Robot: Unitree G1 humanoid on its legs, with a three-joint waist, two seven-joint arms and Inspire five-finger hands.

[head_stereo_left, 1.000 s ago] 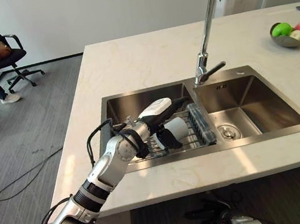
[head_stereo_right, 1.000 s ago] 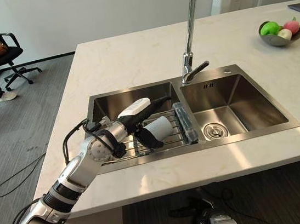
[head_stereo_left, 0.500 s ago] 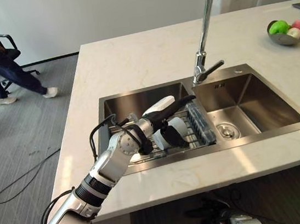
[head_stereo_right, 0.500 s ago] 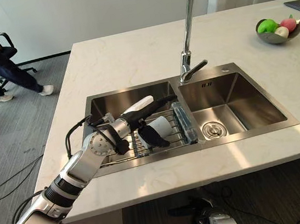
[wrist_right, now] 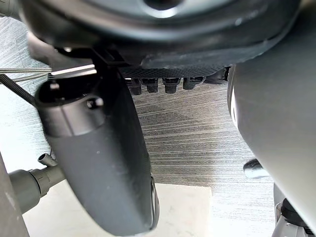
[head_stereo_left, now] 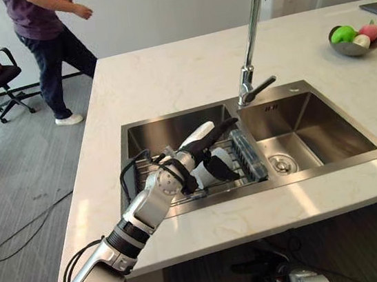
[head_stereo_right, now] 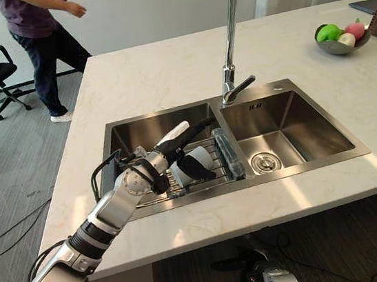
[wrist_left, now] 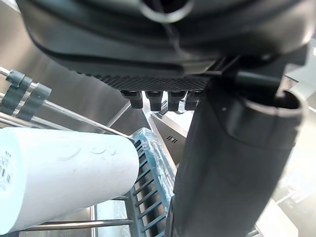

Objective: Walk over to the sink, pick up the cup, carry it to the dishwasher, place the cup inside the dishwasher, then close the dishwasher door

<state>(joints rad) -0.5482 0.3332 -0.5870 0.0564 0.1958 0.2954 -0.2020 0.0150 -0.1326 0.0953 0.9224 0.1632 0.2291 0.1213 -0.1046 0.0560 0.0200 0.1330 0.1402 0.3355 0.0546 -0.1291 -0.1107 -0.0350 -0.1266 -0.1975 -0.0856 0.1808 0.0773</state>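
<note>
So you're parked at the big pale counter (head_stereo_left: 166, 74), close enough for the left arm to get down into the double sink (head_stereo_left: 293, 89), which is why the whole reach comes in low from the near edge. A person (head_stereo_left: 48, 27) is walking on the floor off past the far left corner, well away from the arm, so not your problem as it looks now. The tall tap (head_stereo_left: 252, 35) stands on the divider between the two basins, and I'd keep the lift clear of it on the way out. The left basin has a wire rack (wrist_left: 79, 114) across it, which keeps the cup (wrist_left: 64, 173) lying on its side up near rim level rather than down at the bottom, so it's a much easier grab. Your left hand (head_stereo_left: 196, 138) is right on it: fingers (head_stereo_left: 223, 127) stretched straight over the top, thumb (wrist_left: 222, 163) down on the near side, so the cup sits in the gap but nothing's wrapped round it yet. I'd call that bracketed, not grabbed. Next thing is closing round the cup's body before lifting, since a cup on its side can roll along the wires. The right hand (wrist_right: 163, 29) hangs loose over the floor with nothing in it. The whole dishwasher part is yet to do.
</note>
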